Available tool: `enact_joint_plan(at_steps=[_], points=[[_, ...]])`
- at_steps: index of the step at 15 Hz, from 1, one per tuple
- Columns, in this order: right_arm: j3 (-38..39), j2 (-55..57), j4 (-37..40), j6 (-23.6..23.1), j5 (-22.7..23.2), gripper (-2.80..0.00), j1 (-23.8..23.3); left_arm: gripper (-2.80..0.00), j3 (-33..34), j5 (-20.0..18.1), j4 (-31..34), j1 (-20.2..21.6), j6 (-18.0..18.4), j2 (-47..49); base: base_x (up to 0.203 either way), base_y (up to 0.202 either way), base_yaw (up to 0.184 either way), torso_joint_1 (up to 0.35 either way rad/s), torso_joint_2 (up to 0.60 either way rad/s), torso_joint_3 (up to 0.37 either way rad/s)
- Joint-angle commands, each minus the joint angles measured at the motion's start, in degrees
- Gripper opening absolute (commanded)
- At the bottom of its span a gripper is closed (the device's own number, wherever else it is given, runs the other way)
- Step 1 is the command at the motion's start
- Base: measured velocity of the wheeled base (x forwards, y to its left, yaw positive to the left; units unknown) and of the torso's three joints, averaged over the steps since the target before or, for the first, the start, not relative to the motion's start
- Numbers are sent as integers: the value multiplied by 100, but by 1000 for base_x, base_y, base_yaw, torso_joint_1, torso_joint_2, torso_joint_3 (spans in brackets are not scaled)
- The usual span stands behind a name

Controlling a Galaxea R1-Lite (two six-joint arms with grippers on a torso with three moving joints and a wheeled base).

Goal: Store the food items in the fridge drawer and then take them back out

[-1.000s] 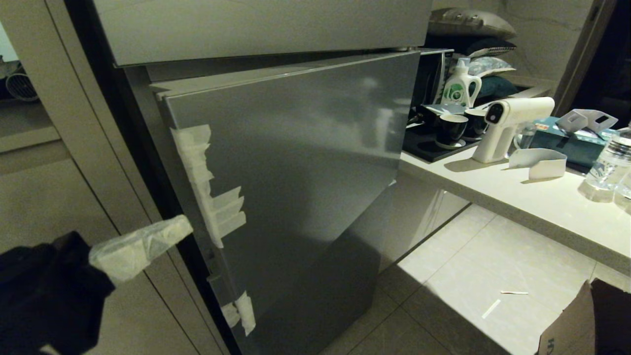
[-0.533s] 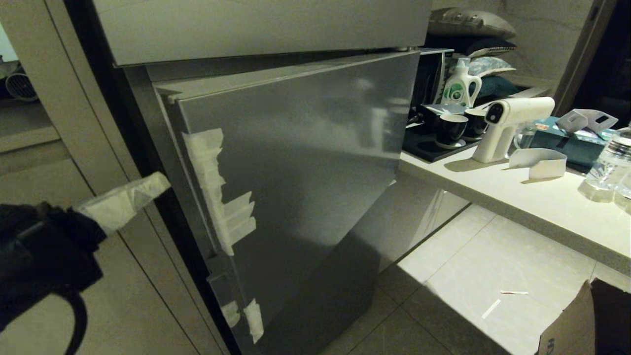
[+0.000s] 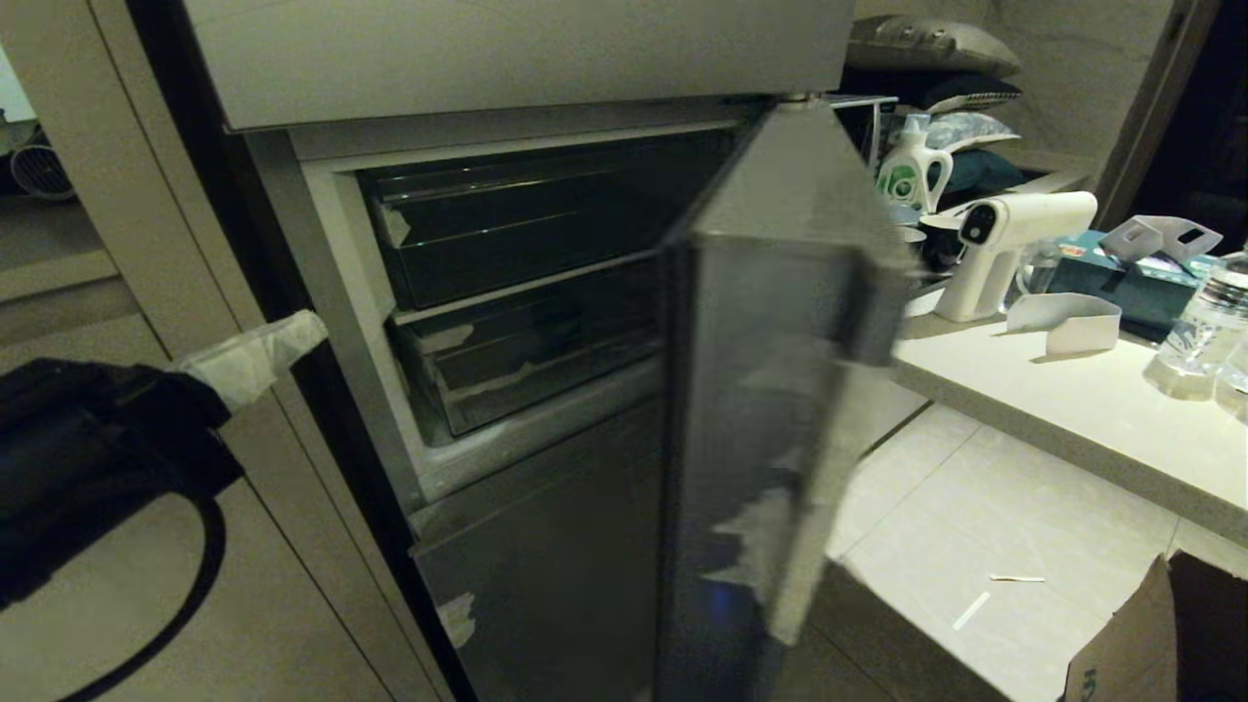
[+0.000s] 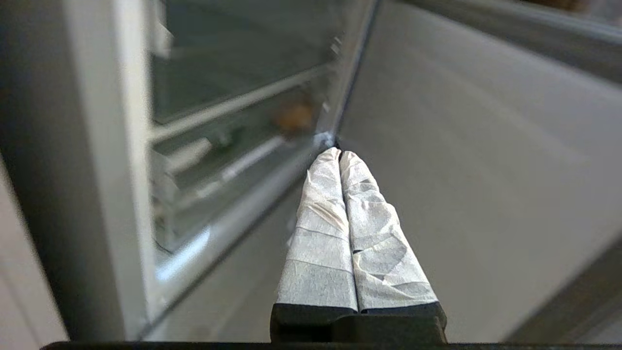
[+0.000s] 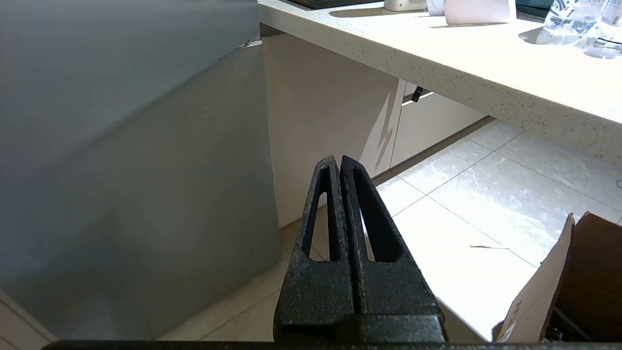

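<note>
Fridge door (image 3: pixel 770 409) has swung wide — clear drawers (image 3: pixel 526 361) exposed, tiled floor (image 3: pixel 975 526).

The fridge (image 3: pixel 331 292) stands open, and its grey door (image 3: pixel 770 409) swings out to the right. Inside, two clear drawers sit one above the other. The upper drawer (image 3: pixel 526 234) looks dark. The fridge drawer (image 3: pixel 526 361) below it holds a small orange-brown lump (image 4: pixel 294 118), seen past the tips of the left fingers (image 4: pixel 320 194). To the right is the pale bench (image 3: pixel 1072 409). On it stand a white spray gun (image 3: pixel 994 249), a bent white card (image 3: pixel 1068 327), a teal box (image 3: pixel 1121 278) and a clear bottle (image 3: pixel 1204 327). On the tiled floor (image 3: pixel 955 526) lie two small white strips (image 3: pixel 1014 579).
</note>
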Motion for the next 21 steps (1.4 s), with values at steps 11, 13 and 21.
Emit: enact_joint_plan(at_steps=[11,13,21], points=[[176,7,-4,-6,9,-280,1,-280,-37,1170,3947,1170,204,-3984,0,0,0,0,0,0],[176,7,-4,-6,9,-280,1,-280,-33,1231,4341,1612,219,-4346,0,0,0,0,0,0],[176,7,-4,-33,9,-280,1,-280,1852,835,4817,2134,896,-5155,0,0,0,0,0,0]])
